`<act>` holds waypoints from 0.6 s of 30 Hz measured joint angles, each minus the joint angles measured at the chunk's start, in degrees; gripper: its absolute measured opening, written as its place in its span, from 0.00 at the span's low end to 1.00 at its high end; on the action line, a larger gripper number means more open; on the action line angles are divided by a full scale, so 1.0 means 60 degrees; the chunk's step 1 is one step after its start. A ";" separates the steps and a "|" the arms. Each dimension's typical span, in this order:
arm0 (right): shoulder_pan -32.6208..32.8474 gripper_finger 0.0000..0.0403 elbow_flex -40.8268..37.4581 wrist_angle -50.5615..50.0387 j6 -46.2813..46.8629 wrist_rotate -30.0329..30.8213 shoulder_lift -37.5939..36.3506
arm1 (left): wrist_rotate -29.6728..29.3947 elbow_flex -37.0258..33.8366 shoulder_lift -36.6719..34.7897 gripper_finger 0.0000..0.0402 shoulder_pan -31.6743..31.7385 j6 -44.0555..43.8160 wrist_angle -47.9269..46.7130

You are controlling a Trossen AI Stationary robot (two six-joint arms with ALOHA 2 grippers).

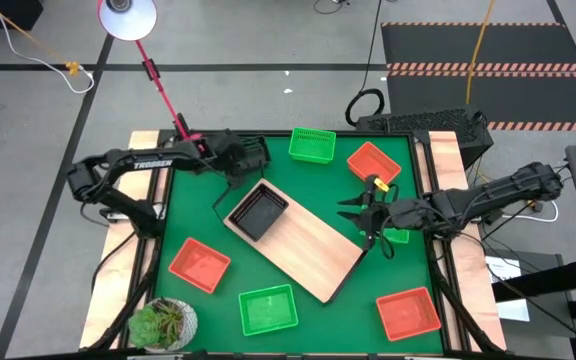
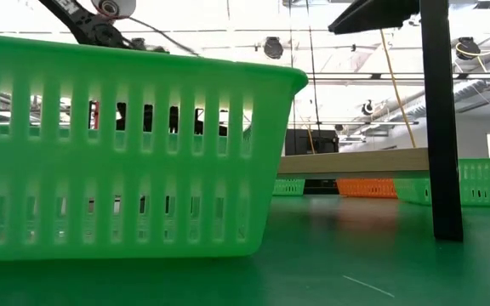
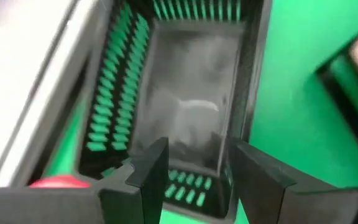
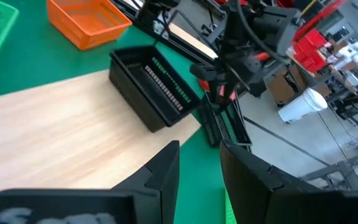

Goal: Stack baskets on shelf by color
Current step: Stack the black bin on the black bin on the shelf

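The shelf (image 1: 303, 245) lies slantwise on the green mat, and one black basket (image 1: 258, 212) sits on its far left end. A second black basket (image 3: 185, 93) rests off that end on the mat. My left gripper (image 3: 194, 168) is open over this basket's nearer short end, one finger above the inside and one by a long wall. My right gripper (image 1: 360, 212) hangs open and empty above the shelf's far right edge. Red baskets (image 1: 199, 265) (image 1: 373, 162) (image 1: 408, 313) and green baskets (image 1: 312, 145) (image 1: 268, 309) lie around the shelf. My left gripper comes at the black basket's short end (image 3: 188, 186) slanting down from the table's left. Its open fingers (image 3: 151, 165) stand in front of that end, and I cannot tell whether they touch the basket.
A red lamp pole (image 1: 163, 90) slants in from the far left, close behind my left arm. A potted plant (image 1: 163, 322) stands at the near left corner. One more green basket (image 1: 396, 236) lies under my right arm. In the low view a green basket (image 2: 126, 144) fills the foreground.
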 joint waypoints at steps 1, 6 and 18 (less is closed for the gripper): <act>-0.0063 0.27 -0.0010 -0.0012 0.0052 -0.0085 0.0000 | 0.0000 -0.0014 0.0086 0.42 0.0010 0.0000 -0.0090; -0.0285 0.27 -0.0010 -0.0003 0.0135 -0.0882 0.0000 | 0.0148 -0.0010 0.0481 0.42 0.0018 0.0095 -0.0050; -0.0328 0.27 -0.0010 -0.0003 0.0165 -0.0955 0.0000 | -0.0164 -0.0007 -0.0130 0.42 0.0018 -0.0193 0.0059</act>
